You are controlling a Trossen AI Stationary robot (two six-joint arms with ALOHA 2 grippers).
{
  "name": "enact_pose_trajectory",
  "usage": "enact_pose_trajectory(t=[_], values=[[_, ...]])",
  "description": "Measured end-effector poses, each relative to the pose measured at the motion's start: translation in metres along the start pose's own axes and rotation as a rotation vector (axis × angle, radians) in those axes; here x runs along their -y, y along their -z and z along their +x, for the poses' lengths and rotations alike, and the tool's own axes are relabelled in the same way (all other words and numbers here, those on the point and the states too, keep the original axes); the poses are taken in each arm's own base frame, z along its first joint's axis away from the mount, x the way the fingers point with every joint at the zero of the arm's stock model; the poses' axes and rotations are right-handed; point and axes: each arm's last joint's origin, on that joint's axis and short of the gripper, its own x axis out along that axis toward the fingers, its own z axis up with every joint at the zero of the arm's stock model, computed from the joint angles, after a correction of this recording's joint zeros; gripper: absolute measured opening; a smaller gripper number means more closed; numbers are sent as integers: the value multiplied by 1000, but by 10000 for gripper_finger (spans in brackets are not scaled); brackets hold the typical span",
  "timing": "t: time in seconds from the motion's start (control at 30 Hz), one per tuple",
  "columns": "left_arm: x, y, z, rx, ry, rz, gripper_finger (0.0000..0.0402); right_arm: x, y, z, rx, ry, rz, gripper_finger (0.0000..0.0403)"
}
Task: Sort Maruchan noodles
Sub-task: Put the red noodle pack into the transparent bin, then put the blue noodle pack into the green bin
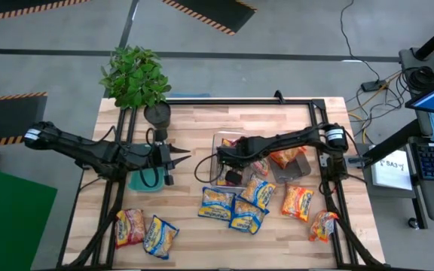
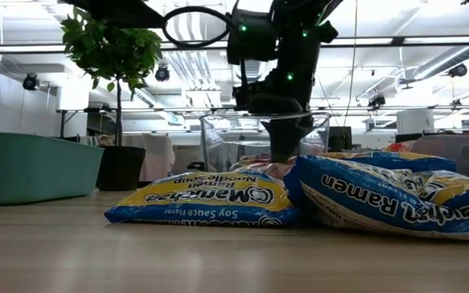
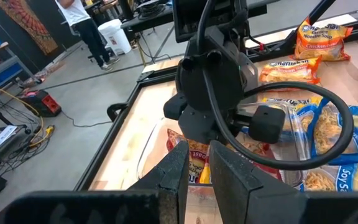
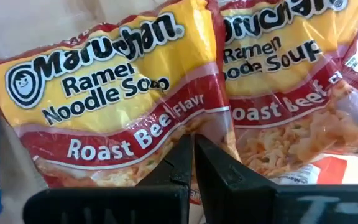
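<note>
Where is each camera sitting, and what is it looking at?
High view: above the table, looking straight down; both arms show, left gripper and right gripper.
Low view: at table height, looking level across blue noodle packets into the room; an arm comes down from above.
Left wrist view: on the left arm, facing the right arm; its own fingers show.
Right wrist view: on the right arm, close over Roast Beef packets; jaws shut.
Shared: high and low views both show the plant.

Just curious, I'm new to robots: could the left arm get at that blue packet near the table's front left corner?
Probably yes. The blue packet lies in the open on the table, nothing on top, and the left gripper holds nothing.
</note>
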Motion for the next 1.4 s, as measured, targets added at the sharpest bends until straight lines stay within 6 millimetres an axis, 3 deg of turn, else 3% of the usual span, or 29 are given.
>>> enact_pose_trajectory(t=[0.13,0.37,0.63,0.8,1.03,1.23,1.4], values=[[0,0,0,0,0,0,47,1,-3,-12,29,-10,4,8],[0,0,0,4,-1,-32,47,-5,0,-50,122,-51,-2,9],[0,-1,0,7,-1,-113,47,-36,27,-100,171,-144,41,9],[0,-2,0,14,-2,-150,47,-55,49,-121,110,-230,137,24],[1,-4,-1,33,4,-211,47,-72,75,-121,-69,-220,194,119],[4,-4,-2,37,21,-212,47,-102,93,-108,-124,-178,92,203],[4,-4,-3,37,21,-210,47,-113,97,-90,-112,-87,67,250]])
